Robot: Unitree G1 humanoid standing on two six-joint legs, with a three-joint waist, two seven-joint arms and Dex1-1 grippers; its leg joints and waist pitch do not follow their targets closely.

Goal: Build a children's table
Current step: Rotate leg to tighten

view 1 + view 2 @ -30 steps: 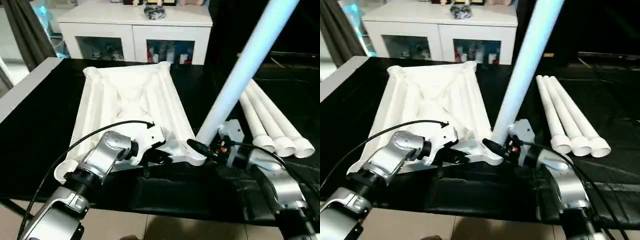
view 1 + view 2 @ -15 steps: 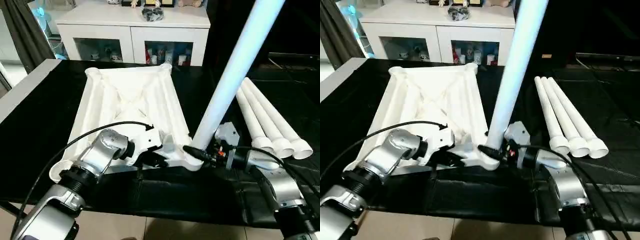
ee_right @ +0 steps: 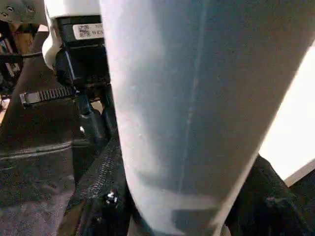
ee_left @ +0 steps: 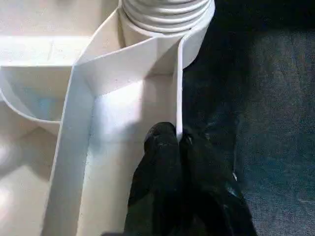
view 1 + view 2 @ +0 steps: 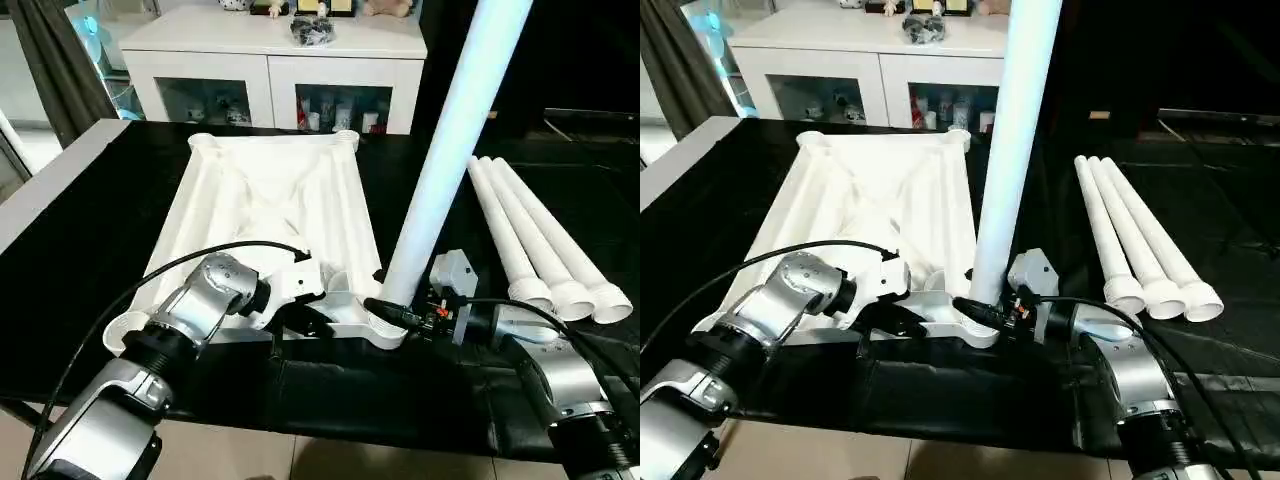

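Three long white tapered plastic legs [image 5: 545, 245] lie beside our upturned white ribbed plastic tabletop [image 5: 268, 215] on the black mat [image 5: 80, 250]. Our left gripper [image 4: 180, 142] pinches the tabletop's near rim; our right gripper [image 5: 385, 311] clasps the fourth leg [image 5: 447, 140], upright in the near-right corner socket [image 5: 386, 327].

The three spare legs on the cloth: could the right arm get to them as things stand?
Probably not yet. The three spare legs lie unobstructed on the right arm's own side, but the right gripper is clamped on the standing leg at the tabletop corner socket; it must let go first.
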